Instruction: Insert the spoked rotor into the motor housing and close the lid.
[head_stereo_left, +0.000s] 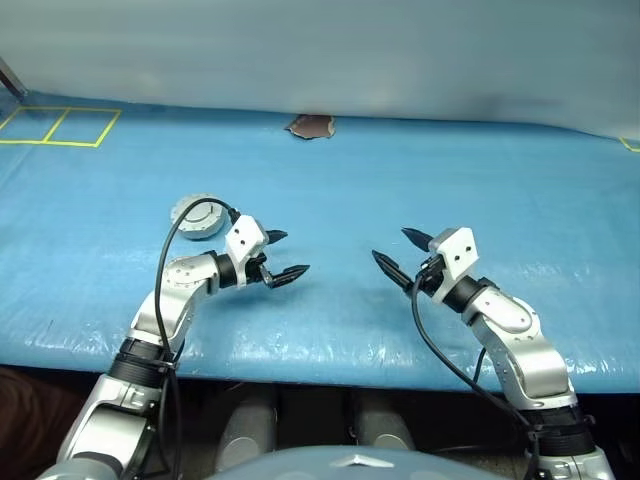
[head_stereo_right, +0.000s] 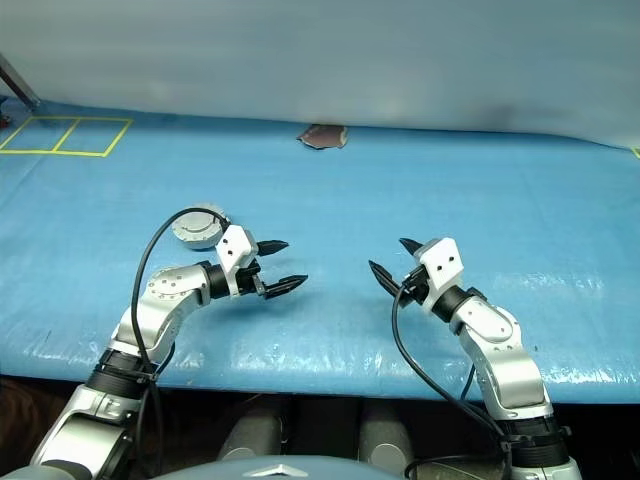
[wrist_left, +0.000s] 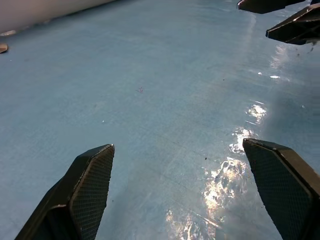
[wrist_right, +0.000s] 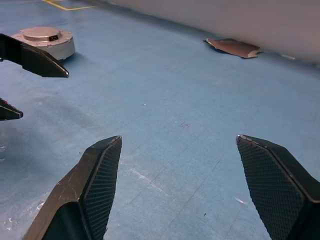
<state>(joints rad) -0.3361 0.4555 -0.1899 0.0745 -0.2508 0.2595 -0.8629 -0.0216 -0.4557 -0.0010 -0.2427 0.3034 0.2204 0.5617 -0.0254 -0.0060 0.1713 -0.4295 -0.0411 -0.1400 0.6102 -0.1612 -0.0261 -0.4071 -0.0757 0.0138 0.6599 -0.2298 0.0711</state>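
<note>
My left arm partly covers the motor housing, a round silver piece with its lid on, lying far left, while my left gripper and right gripper both stand spread and empty.

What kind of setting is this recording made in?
Probably a lab or test workbench rather than a home. The table is covered in blue sheeting, yellow tape squares mark its far left corner, and a plain grey backdrop stands behind it. A round silver motor housing sits on it.
</note>
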